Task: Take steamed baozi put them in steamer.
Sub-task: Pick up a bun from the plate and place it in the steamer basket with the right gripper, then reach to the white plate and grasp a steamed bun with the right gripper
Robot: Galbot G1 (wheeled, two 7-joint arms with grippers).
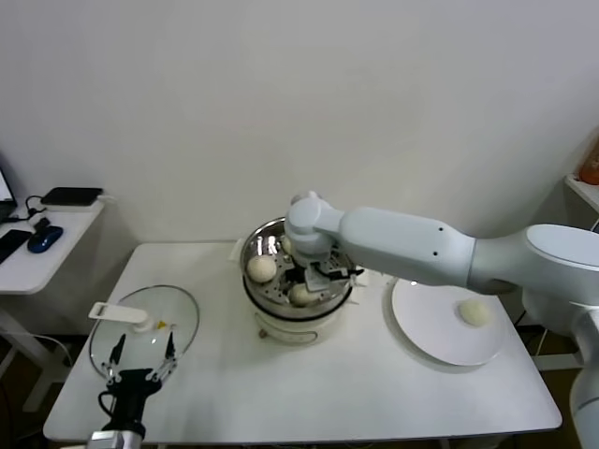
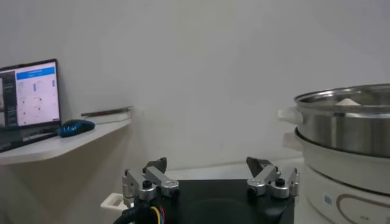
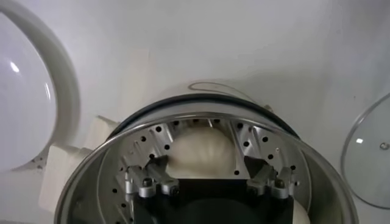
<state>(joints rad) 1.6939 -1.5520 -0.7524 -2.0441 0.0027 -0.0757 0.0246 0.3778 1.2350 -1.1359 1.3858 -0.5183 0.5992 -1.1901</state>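
Right tool (image 3: pixel 210 176) is seen inside the steamer (image 1: pixel 251 251), its jaws spread apart on either side of a baozi (image 3: pixel 201 152) that lies on the perforated floor between them; nothing is clamped. In the head view three baozi are counted in the pot: one under the right tool (image 1: pixel 321 273), one at its left side (image 1: pixel 261 268) and one at the back (image 1: pixel 287 245), largely hidden by the wrist. A fourth baozi (image 1: pixel 475 312) is left on the white plate (image 1: pixel 421 327) to the right of the steamer, well apart from it.

The step in hand is judged to be the release of a bun. It is done well if the tool is lifted straight up, jaws kept apart, so that the soft dough is not dragged or dented and the steel wall is not struck. The last bun should then be approached from above and gripped lightly.

Left tool (image 1: pixel 142 359) is parked well above the near left of the bench (image 1: pixel 309 393), jaws apart and empty, just beside the glass lid (image 1: pixel 178 313) that lies flat there.

The bench is white and stands against a plain pale wall. A side desk (image 1: pixel 37 267) at the left carries a mouse (image 1: pixel 44 238) and a laptop (image 2: pixel 30 100).
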